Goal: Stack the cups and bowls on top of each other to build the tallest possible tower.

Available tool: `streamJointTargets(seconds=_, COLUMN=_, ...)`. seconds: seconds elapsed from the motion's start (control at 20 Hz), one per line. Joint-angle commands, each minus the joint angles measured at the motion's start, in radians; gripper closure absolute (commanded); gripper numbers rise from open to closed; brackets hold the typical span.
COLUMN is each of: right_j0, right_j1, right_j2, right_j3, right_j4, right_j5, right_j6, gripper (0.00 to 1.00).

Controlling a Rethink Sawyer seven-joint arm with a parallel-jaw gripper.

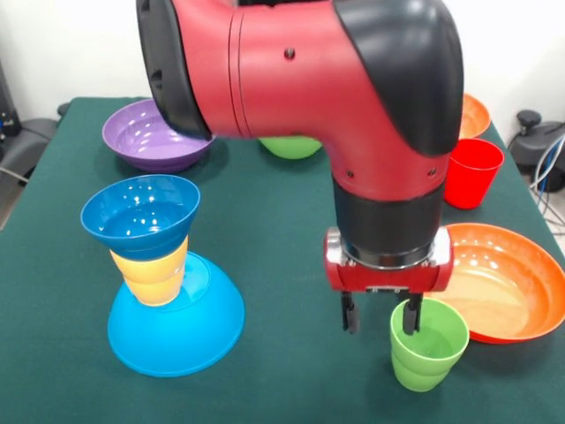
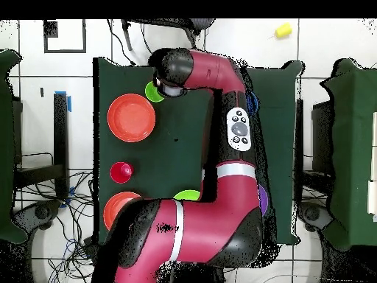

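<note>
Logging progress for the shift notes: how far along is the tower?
Done: the tower has three pieces, an upturned light-blue bowl, a yellow cup and the dark-blue bowl on top. In hand: the gripper is open at the green cup, one finger inside its rim, not yet lifted. Left: the red cup, purple bowl, green bowl and both orange bowls lie loose.

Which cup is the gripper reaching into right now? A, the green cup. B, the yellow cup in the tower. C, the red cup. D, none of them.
A: in the front view the gripper is open, with one finger dipping inside the green cup and the other outside its rim, while the red cup stands apart.
</note>
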Motion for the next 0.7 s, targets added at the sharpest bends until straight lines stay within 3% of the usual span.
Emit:
streamJointTargets(seconds=0.05, right_j0=0.012, right_j1=-0.060, right_j2=0.073, right_j3=0.100, right_j4=0.005, right_j5=0.039, right_j6=-0.060, gripper=0.00)
streamJointTargets(seconds=0.3, right_j0=0.018, right_j1=-0.005, right_j2=0.074, right_j3=0.040, right_j4=-0.015, right_j5=0.026, right_j6=-0.064, gripper=0.00)
streamJointTargets(seconds=0.7, right_j0=0.001, right_j1=0.050, right_j2=0.098, right_j3=0.021, right_j4=-0.018, right_j5=-0.026, right_j6=-0.092, gripper=0.00)
